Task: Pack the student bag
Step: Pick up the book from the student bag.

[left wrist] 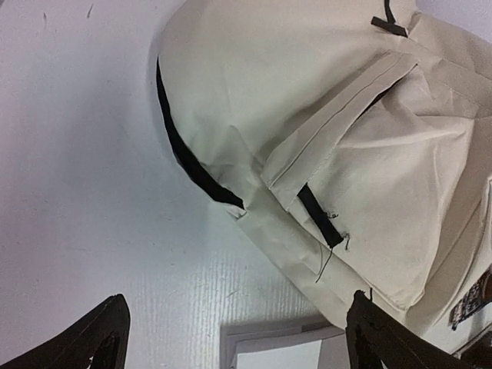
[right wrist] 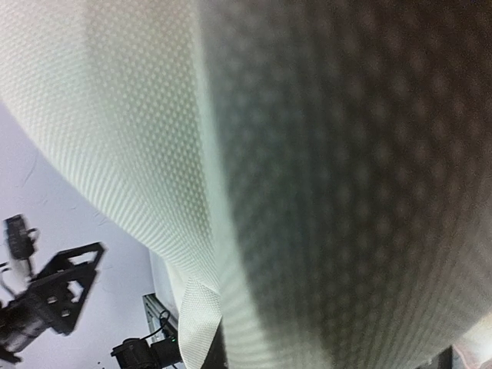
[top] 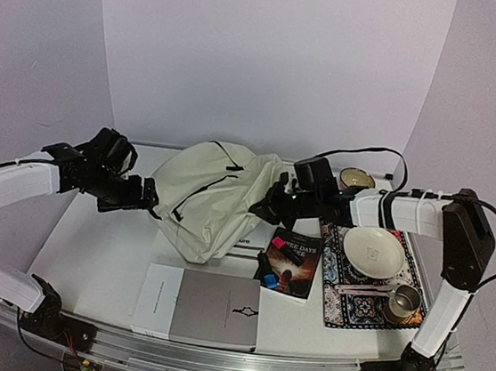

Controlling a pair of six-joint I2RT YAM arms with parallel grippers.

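Holding the left gripper [top: 150, 198] spread as wide as it goes, just off the left edge of the student bag [top: 215, 195], gripping nothing. Showing both dark fingers [left wrist: 84, 342] far apart in the left wrist view, hanging over bare white table [left wrist: 92, 192], touching neither the cream fabric nor the black zipper [left wrist: 187, 160] along its side. Pressing the right gripper [top: 270, 208] into the bag's right side, jaws closed, with the fingertips lost against the cloth, so not telling whether any fabric is pinched between them. Filling the right wrist view with blurred cream weave [right wrist: 307, 154] right up at the lens. Lying slumped at the back middle of the table between the two grippers, just behind a grey book [top: 202, 310].
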